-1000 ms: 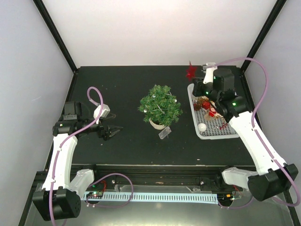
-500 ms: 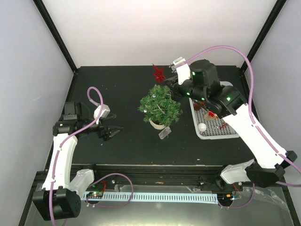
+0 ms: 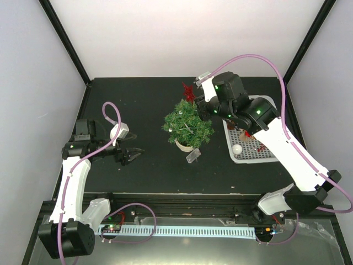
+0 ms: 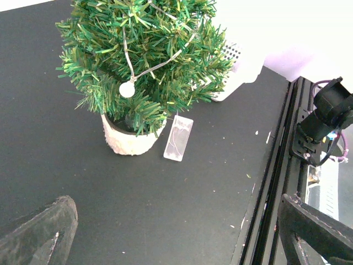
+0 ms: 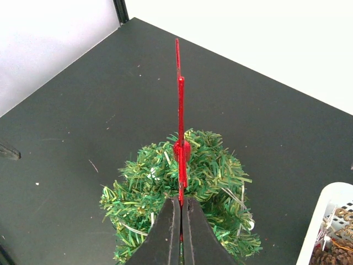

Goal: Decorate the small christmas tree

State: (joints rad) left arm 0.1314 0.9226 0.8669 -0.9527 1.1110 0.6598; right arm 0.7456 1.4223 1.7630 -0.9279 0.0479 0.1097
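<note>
Swung over from the basket (image 3: 255, 160), the right pincer (image 5: 181, 203) grips a red star (image 5: 180, 110) above the small christmas tree (image 3: 188, 124); the left pincer (image 3: 134, 153) gapes wide.

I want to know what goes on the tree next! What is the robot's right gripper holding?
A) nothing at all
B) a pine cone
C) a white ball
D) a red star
D: the right gripper is shut on a thin red star, held up just above the top of the small christmas tree.
</note>
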